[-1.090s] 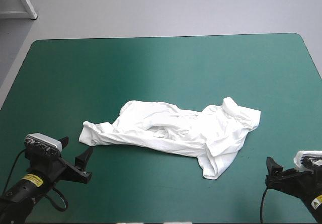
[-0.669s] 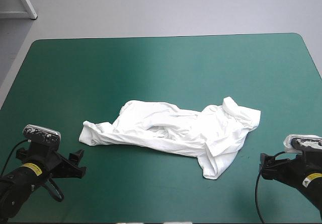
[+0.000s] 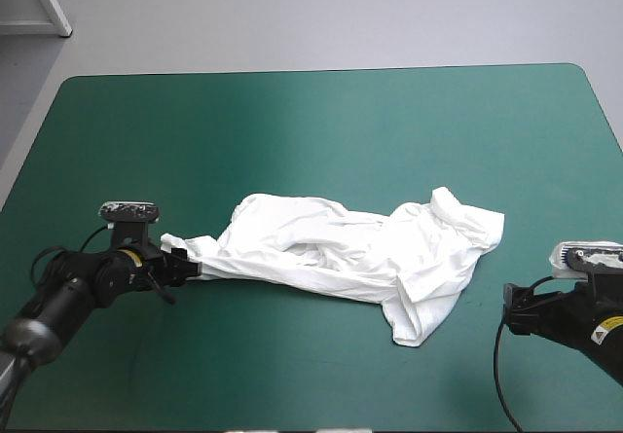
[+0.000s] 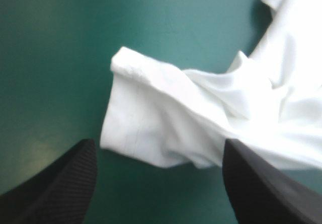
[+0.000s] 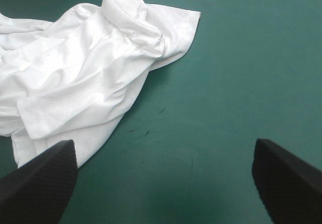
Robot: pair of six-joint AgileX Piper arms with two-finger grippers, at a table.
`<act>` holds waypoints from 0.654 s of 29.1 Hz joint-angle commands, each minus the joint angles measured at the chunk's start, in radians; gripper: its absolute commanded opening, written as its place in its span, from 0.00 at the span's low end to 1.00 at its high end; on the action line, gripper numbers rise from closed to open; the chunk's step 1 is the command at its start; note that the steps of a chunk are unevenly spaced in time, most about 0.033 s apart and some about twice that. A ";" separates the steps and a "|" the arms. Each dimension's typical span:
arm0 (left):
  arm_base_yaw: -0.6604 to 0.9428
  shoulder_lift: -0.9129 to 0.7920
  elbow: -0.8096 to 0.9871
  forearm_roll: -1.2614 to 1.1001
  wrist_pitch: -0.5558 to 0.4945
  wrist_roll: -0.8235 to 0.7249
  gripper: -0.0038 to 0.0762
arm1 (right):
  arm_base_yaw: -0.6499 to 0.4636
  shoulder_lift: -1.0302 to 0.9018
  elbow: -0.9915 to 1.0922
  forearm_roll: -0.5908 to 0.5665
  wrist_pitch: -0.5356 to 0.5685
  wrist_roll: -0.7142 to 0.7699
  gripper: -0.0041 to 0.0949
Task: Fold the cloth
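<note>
– Looking at the left gripper (image 4: 158, 142) with its two broad black fin fingers, has it moved?
– Yes. Earlier it sat back by the table's near left corner. Now it has slid forward to the crumpled white short-sleeved cloth T-shirt (image 3: 360, 253), right up to the sleeve (image 4: 146, 118) at the shirt's left end.
– Is it holding the sleeve?
– No. Its fingers stand wide apart, and the sleeve end lies just ahead, between them (flat on the teal-green table cover (image 3: 292, 131)).
– And the right gripper (image 5: 163, 142)?
– It has hardly moved. It sits near the table's near right corner, fingers wide apart with nothing in them. The T-shirt is ahead and off to one side.
– Did the T-shirt move?
– No, it is the same heap in the middle of the table.
</note>
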 commanded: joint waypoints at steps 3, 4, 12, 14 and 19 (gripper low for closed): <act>-0.001 0.209 -0.031 -0.013 -0.190 -0.062 0.69 | -0.002 0.011 -0.033 0.005 -0.033 -0.010 0.94; -0.001 0.234 -0.031 -0.013 -0.206 -0.068 0.69 | -0.002 0.011 -0.033 0.005 -0.030 -0.013 0.94; -0.004 0.318 -0.031 -0.029 -0.270 -0.071 0.62 | -0.002 0.092 -0.033 0.055 -0.050 -0.053 0.94; -0.004 0.321 -0.031 -0.029 -0.248 -0.073 0.47 | -0.002 0.139 -0.033 0.061 -0.082 -0.053 0.94; -0.004 0.322 -0.031 -0.007 -0.226 -0.061 0.04 | -0.002 0.295 -0.033 0.066 -0.150 -0.053 0.94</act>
